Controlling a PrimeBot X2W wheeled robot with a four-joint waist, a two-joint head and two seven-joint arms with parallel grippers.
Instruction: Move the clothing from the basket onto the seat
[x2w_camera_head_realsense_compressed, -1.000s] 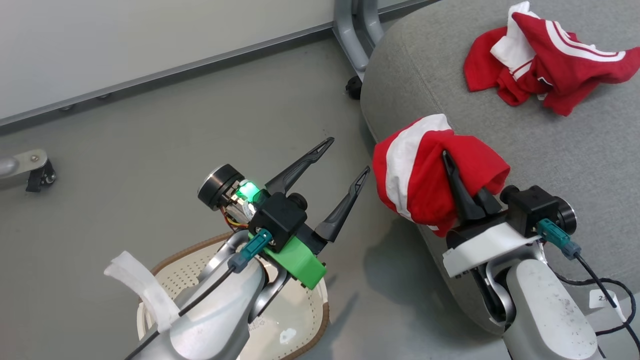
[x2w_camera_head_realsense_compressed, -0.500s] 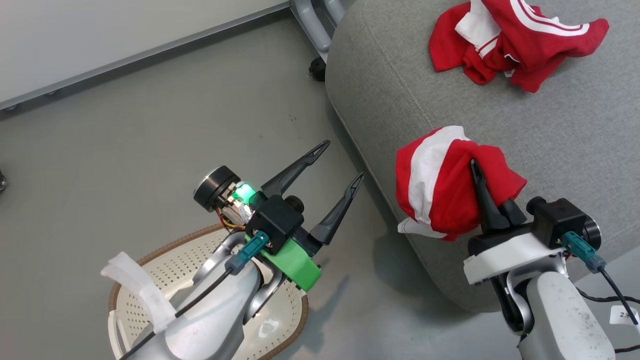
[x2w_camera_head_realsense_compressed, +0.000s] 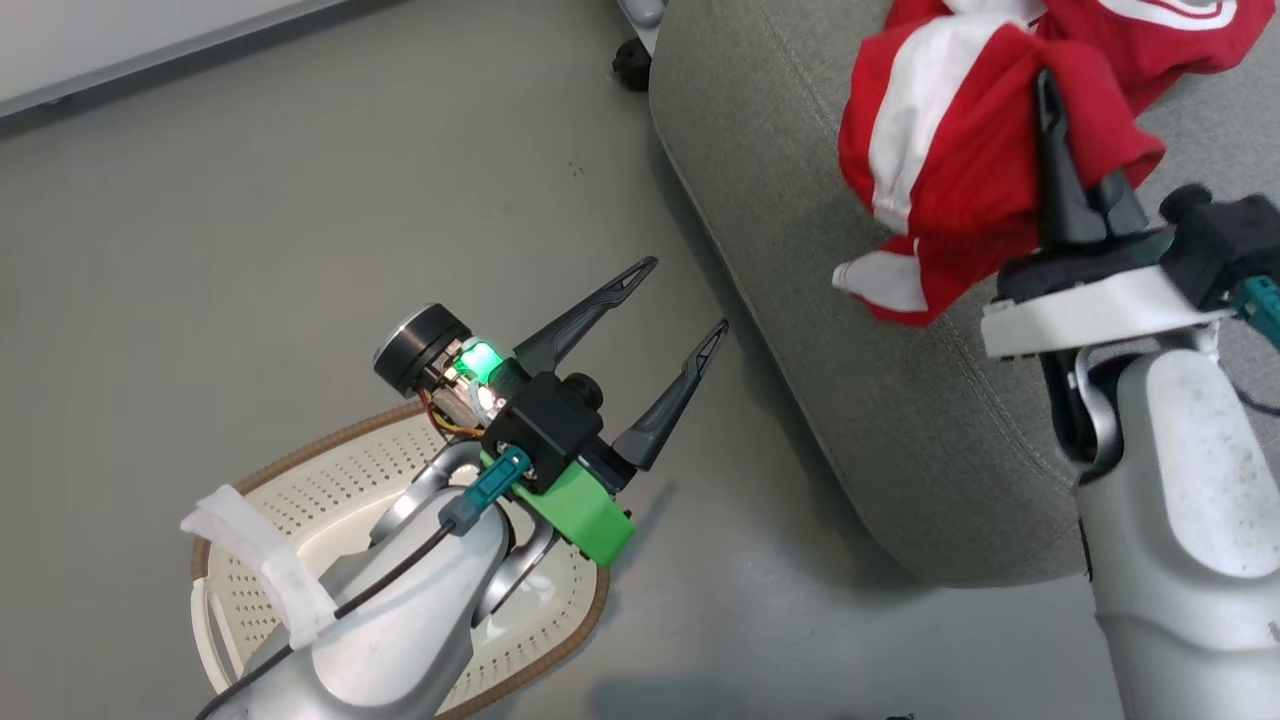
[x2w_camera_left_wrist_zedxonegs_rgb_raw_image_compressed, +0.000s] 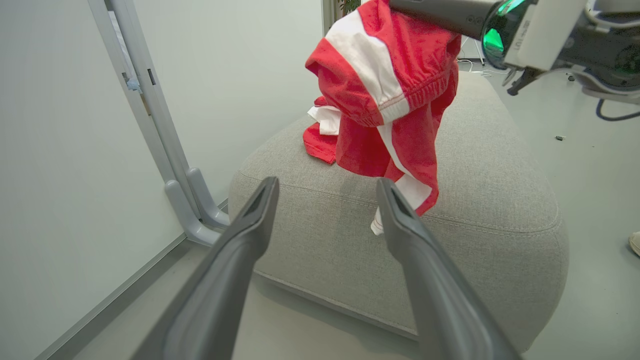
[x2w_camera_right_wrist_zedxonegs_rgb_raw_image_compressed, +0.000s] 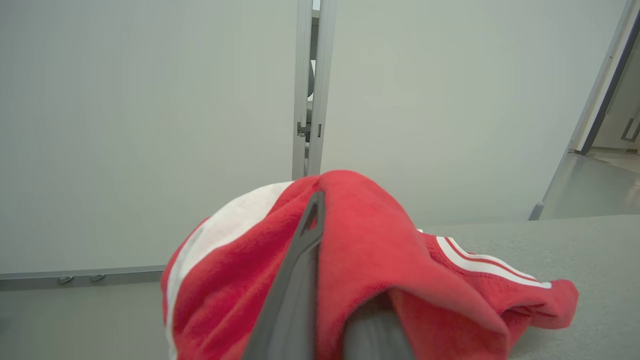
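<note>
Right gripper (x2w_camera_head_realsense_compressed: 1052, 110) has its two dark fingers pressed together on a red garment with a white stripe (x2w_camera_head_realsense_compressed: 940, 150), pinching the cloth. The right arm reaches forward over the grey seat (x2w_camera_head_realsense_compressed: 800, 200), fingers pointing far. The garment hangs from them in a bunch above the cushion. Whether its lowest white end touches the seat cannot be told.

The left gripper (x2w_camera_head_realsense_compressed: 686, 294) is spread wide and holds nothing. Its arm is raised over the floor (x2w_camera_head_realsense_compressed: 300, 200), between the basket (x2w_camera_head_realsense_compressed: 350, 480) and the seat, with the fingers pointing far and to the right. A green light (x2w_camera_head_realsense_compressed: 478, 355) glows on its wrist.

In the left wrist view, small dark print (x2w_camera_left_wrist_zedxonegs_rgb_raw_image_compressed: 517, 42) is on the white body of the right gripper, beside a green lamp. It is too small to read.

A second red garment with white stripes (x2w_camera_head_realsense_compressed: 1190, 45) lies on the seat, farther than the held one. The top edge of the head view cuts it off, and the held garment covers part of it. In the right wrist view, one finger (x2w_camera_right_wrist_zedxonegs_rgb_raw_image_compressed: 300, 280) of the right gripper shows, and the other is under the cloth. The left arm hides the middle of the basket, which stands on the floor at the near left.
</note>
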